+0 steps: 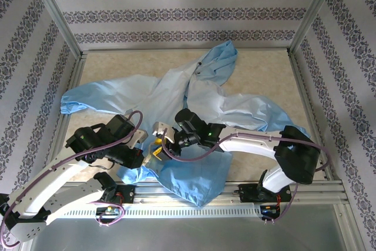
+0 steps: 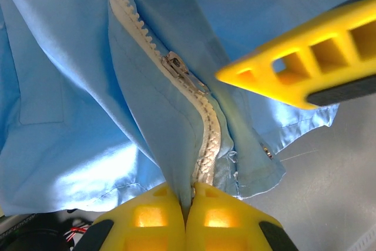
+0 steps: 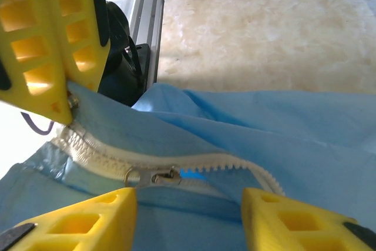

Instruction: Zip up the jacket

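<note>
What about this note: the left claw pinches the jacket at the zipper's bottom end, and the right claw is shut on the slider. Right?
Not quite. The left claw does pinch the jacket there, but the right claw is open: the right wrist view shows the slider in the gap between its fingers, ungripped.
</note>
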`<action>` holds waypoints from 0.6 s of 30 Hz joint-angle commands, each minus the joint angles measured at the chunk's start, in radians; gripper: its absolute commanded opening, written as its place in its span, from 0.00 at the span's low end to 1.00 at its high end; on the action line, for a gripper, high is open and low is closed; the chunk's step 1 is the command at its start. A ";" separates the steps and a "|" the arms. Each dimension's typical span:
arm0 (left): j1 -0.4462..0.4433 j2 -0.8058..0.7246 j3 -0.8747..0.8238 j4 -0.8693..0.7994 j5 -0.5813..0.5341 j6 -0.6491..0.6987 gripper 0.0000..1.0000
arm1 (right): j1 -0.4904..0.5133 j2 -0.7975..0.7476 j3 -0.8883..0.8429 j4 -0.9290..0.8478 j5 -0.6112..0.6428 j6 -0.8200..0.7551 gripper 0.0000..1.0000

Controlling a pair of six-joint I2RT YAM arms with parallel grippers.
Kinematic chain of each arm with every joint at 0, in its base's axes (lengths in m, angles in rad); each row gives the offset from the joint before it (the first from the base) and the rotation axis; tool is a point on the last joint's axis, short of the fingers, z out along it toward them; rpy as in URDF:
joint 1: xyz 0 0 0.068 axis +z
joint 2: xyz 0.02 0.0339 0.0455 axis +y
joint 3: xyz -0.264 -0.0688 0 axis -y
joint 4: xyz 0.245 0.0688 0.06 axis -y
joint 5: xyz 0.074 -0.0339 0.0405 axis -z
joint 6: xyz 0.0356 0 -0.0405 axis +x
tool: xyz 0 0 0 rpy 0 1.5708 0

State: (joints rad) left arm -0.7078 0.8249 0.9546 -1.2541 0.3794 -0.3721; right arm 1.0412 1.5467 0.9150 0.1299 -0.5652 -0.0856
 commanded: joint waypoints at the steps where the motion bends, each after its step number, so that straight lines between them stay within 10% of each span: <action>1: -0.009 -0.011 0.003 0.032 -0.031 0.027 0.00 | 0.007 0.011 0.026 -0.011 -0.017 -0.049 0.40; 10: -0.009 -0.007 -0.006 0.035 -0.043 0.029 0.00 | -0.030 -0.023 -0.043 0.025 -0.034 -0.024 0.15; 18: -0.009 -0.017 -0.009 0.039 -0.041 0.019 0.00 | -0.020 -0.030 -0.042 0.028 -0.056 -0.048 0.41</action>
State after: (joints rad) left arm -0.7078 0.8227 0.9546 -1.2453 0.3607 -0.3695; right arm 1.0122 1.5475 0.8757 0.1314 -0.5911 -0.1116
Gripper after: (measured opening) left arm 0.014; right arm 0.393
